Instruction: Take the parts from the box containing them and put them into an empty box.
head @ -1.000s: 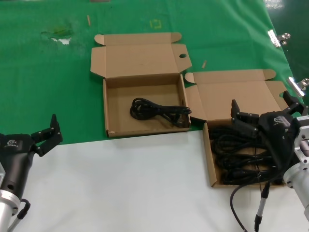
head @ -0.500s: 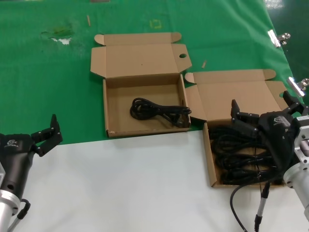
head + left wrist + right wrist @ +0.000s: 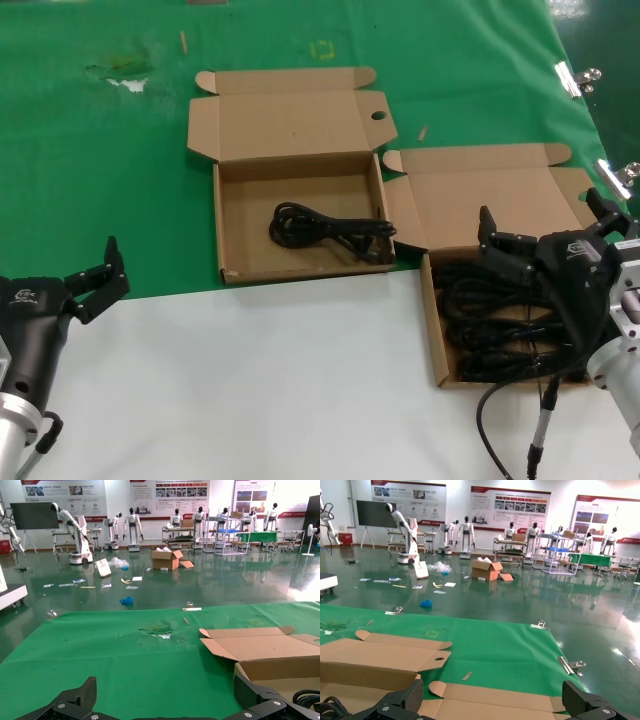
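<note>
Parts (image 3: 500, 325) lie unmoved under the right gripper's (image 3: 545, 225) spread fingers; left fingers (image 3: 98, 272) stay open.

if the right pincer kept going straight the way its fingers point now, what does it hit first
The right pincer, open above the box of coiled power cords, points toward that box's raised lid. Going straight on, it would probably meet the lid first, though depth is hard to judge.

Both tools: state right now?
Left tool: open, empty, parked at the white table edge.
Right tool: open, empty, above the black power cords in the right-hand brown cardboard box.
</note>
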Controlling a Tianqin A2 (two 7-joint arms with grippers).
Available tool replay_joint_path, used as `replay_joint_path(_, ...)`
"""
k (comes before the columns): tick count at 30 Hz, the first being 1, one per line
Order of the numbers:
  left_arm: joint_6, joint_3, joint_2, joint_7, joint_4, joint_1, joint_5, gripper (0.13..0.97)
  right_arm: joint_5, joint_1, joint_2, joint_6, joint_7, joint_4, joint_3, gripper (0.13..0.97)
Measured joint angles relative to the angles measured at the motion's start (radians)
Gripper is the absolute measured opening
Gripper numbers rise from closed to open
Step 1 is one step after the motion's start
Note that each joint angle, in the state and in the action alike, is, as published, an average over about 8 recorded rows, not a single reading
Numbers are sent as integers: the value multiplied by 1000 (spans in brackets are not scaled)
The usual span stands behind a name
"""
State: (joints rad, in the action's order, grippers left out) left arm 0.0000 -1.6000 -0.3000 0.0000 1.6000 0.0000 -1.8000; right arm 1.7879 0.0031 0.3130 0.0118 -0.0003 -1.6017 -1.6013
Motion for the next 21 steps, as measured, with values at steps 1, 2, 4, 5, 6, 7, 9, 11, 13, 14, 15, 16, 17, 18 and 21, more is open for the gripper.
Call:
replay_joint_path(1, 0, 0, 0, 0, 0, 0, 0, 966, 0, 0, 0, 0, 0, 0, 0, 966)
replay_joint_path(2, 0, 0, 0, 0, 0, 0, 0, 966, 0, 0, 0, 0, 0, 0, 0, 966)
replay_joint_path(4, 0, 0, 0, 0, 0, 0, 0, 966, 0, 0, 0, 0, 0, 0, 0, 966)
replay_joint_path(5, 0, 0, 0, 0, 0, 0, 0, 966, 0, 0, 0, 0, 0, 0, 0, 966)
replay_joint_path(6, 0, 0, 0, 0, 0, 0, 0, 966, 0, 0, 0, 0, 0, 0, 0, 966)
replay_joint_path(7, 0, 0, 0, 0, 0, 0, 0, 966, 0, 0, 0, 0, 0, 0, 0, 966)
replay_joint_path(9, 0, 0, 0, 0, 0, 0, 0, 966, 0, 0, 0, 0, 0, 0, 0, 966)
replay_joint_path(11, 0, 0, 0, 0, 0, 0, 0, 966, 0, 0, 0, 0, 0, 0, 0, 966)
replay_joint_path(13, 0, 0, 0, 0, 0, 0, 0, 966, 0, 0, 0, 0, 0, 0, 0, 966)
replay_joint_path(14, 0, 0, 0, 0, 0, 0, 0, 966, 0, 0, 0, 0, 0, 0, 0, 966)
replay_joint_path(15, 0, 0, 0, 0, 0, 0, 0, 966, 0, 0, 0, 0, 0, 0, 0, 966)
replay_joint_path(16, 0, 0, 0, 0, 0, 0, 0, 966, 0, 0, 0, 0, 0, 0, 0, 966)
replay_joint_path(17, 0, 0, 0, 0, 0, 0, 0, 966, 0, 0, 0, 0, 0, 0, 0, 966)
replay_joint_path(18, 0, 0, 0, 0, 0, 0, 0, 966, 0, 0, 0, 0, 0, 0, 0, 966)
replay_joint_path(21, 0, 0, 0, 0, 0, 0, 0, 966, 0, 0, 0, 0, 0, 0, 0, 966)
